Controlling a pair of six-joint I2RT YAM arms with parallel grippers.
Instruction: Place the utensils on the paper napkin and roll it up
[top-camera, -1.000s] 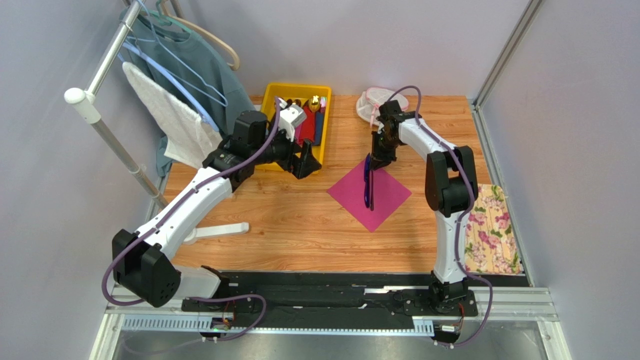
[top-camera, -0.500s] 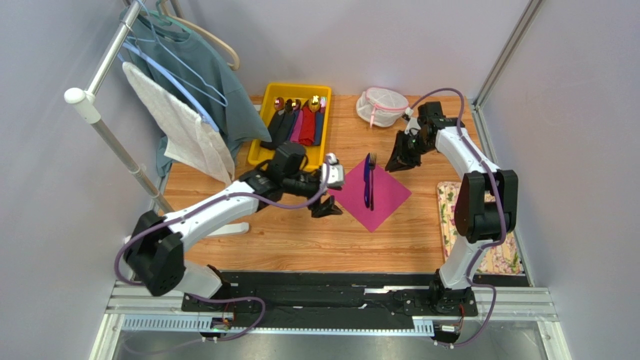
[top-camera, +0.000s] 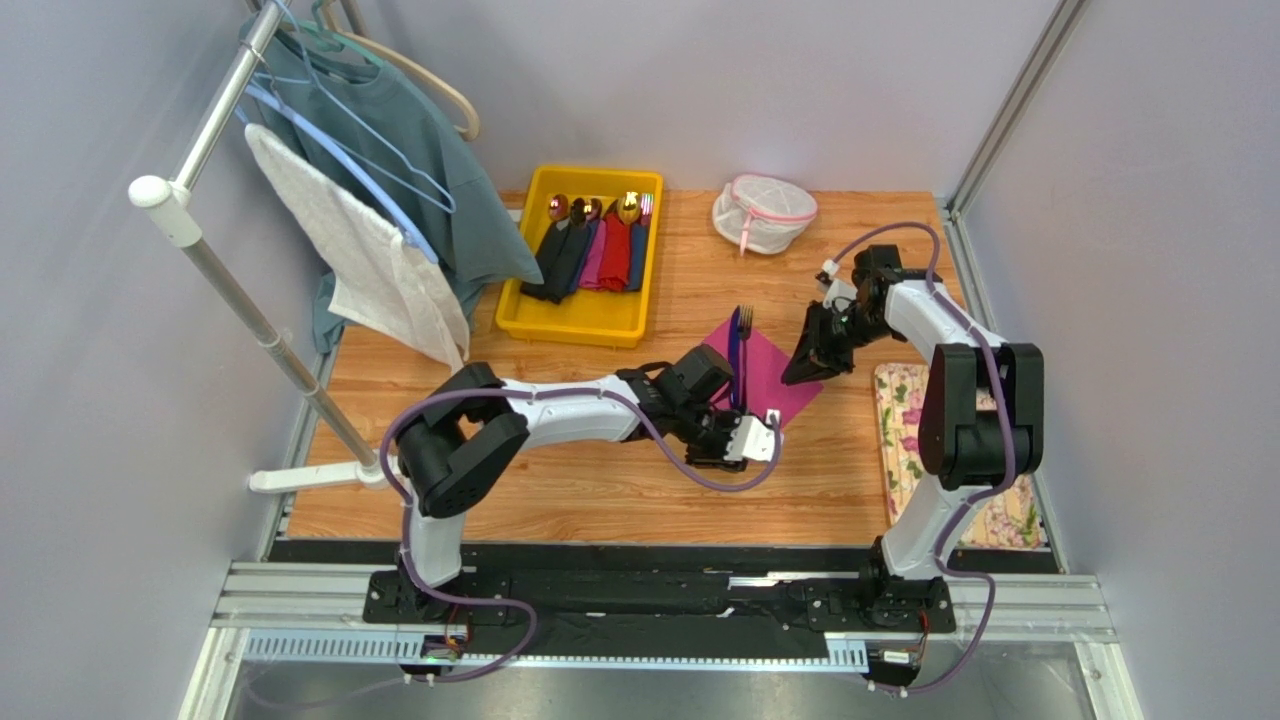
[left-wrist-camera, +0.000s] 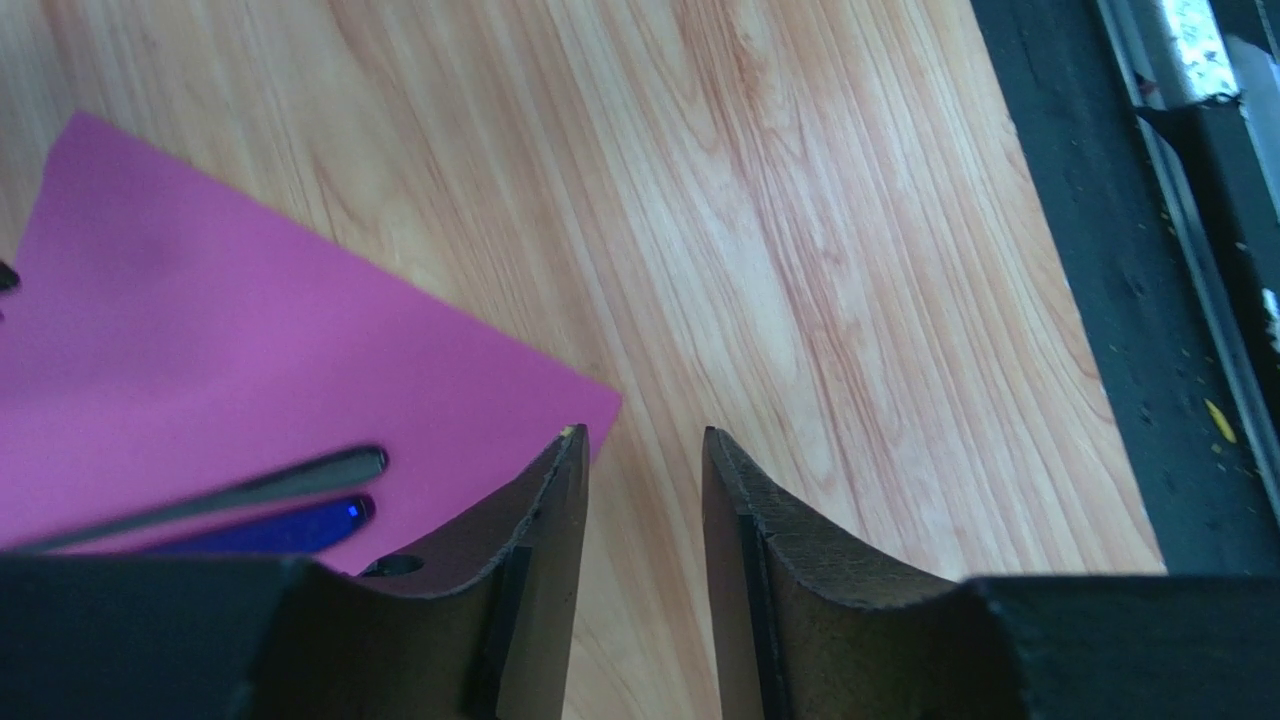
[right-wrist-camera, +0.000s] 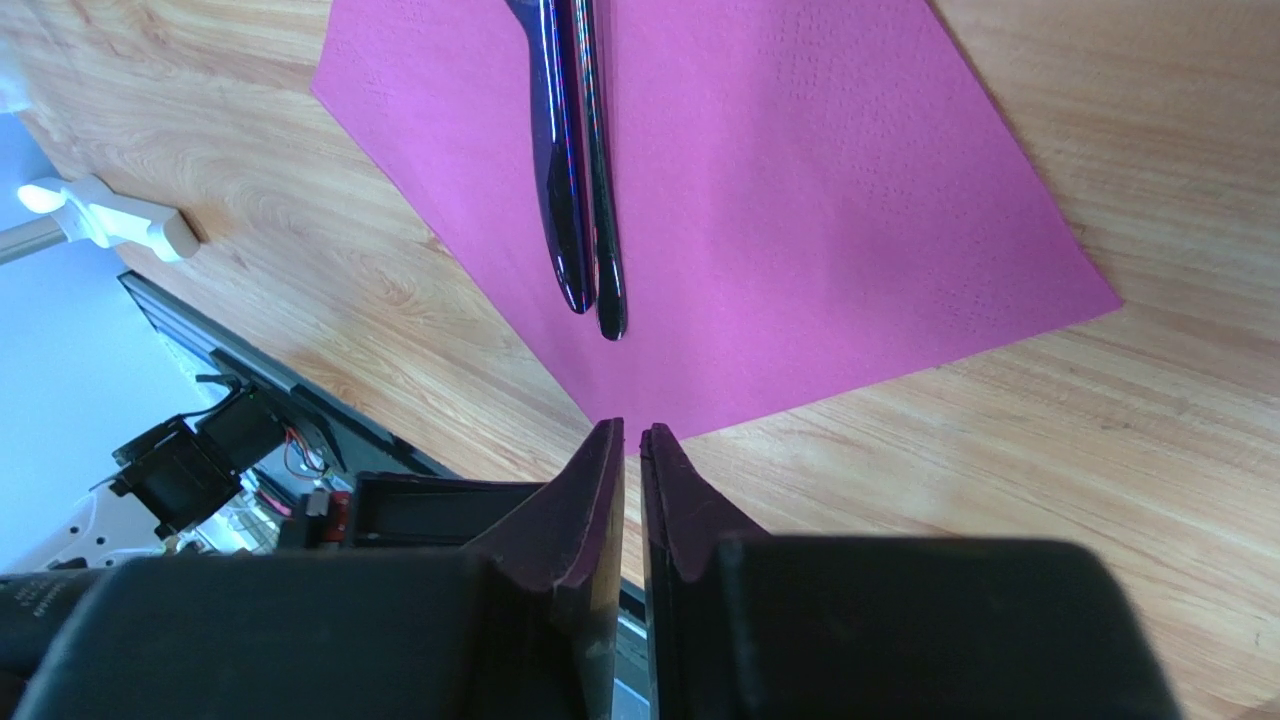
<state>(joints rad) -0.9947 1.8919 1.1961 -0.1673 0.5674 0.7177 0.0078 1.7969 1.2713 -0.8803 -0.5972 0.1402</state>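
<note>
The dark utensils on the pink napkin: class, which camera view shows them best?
Right wrist: the utensils lie side by side on the napkin, large and sharp, heads cropped. Top external shows them small, fork tines clear, partly hidden by the left arm; left wrist, just two handle ends.

From above, the left arm (top-camera: 564, 408) hides from us the near corner of the paper napkin (top-camera: 769, 383) and the handle ends of the utensils (top-camera: 736, 348). In the right wrist view the top edge cuts off their heads.
</note>
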